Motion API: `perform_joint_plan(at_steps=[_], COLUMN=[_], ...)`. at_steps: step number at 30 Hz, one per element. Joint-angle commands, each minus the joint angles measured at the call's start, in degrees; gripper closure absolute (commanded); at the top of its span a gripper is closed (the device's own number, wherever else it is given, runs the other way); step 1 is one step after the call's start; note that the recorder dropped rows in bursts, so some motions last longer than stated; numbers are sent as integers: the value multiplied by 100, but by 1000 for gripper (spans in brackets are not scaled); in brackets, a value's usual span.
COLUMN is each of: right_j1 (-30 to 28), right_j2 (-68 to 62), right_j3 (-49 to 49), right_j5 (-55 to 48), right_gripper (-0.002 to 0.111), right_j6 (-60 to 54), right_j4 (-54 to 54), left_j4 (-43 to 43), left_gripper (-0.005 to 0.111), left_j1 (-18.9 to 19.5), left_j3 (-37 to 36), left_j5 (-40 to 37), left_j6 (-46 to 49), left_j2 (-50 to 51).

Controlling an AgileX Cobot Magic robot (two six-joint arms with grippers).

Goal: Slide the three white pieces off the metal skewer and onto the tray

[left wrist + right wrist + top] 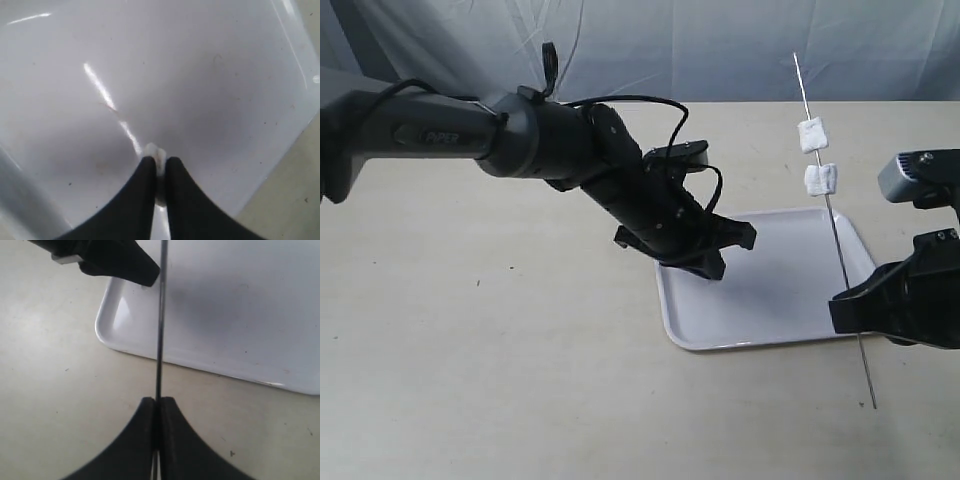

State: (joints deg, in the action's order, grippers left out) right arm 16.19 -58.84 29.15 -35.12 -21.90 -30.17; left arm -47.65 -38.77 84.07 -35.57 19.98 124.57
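Observation:
The thin metal skewer (pixel 832 215) stands tilted over the right side of the white tray (pixel 790 290). Two white pieces (pixel 812 133) (pixel 821 179) are threaded on its upper part. My right gripper (pixel 855 312) is shut on the skewer (pixel 160 325) low down, near the tray's front right corner. My left gripper (pixel 715 262) is down over the tray's left part, shut on the third white piece (pixel 155 152), which sticks out between the fingertips just above the tray floor (pixel 210 90).
The tray (pixel 230 310) lies on a beige table (pixel 490 330). The left arm (pixel 620 180) stretches across from the left. A pale cloth backdrop (pixel 640 45) closes off the far side.

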Motion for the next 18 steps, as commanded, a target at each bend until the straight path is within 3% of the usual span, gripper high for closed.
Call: perform_joint_plan(at_steps=[1,5,14,18], right_j1=[-15,-15,-15,-15], right_j2=[40,40,40,40], right_j3=[-28,-28,-28,-28], right_j5=[22,22,2,-22], right_gripper=[109,109,109,109], right_j6=[3,3,3,3], right_j4=[50,145,177,164], left_j4=[-276,-460,-459,-704], left_gripper=[79,64,64,64], left_j1=[-21,-21,53,307], left_j3=[-14,-14,7,6], left_j5=[-27,-3,537,225], left_j6=[224,337,480,949], left_j2=[37,37,-614,-1059])
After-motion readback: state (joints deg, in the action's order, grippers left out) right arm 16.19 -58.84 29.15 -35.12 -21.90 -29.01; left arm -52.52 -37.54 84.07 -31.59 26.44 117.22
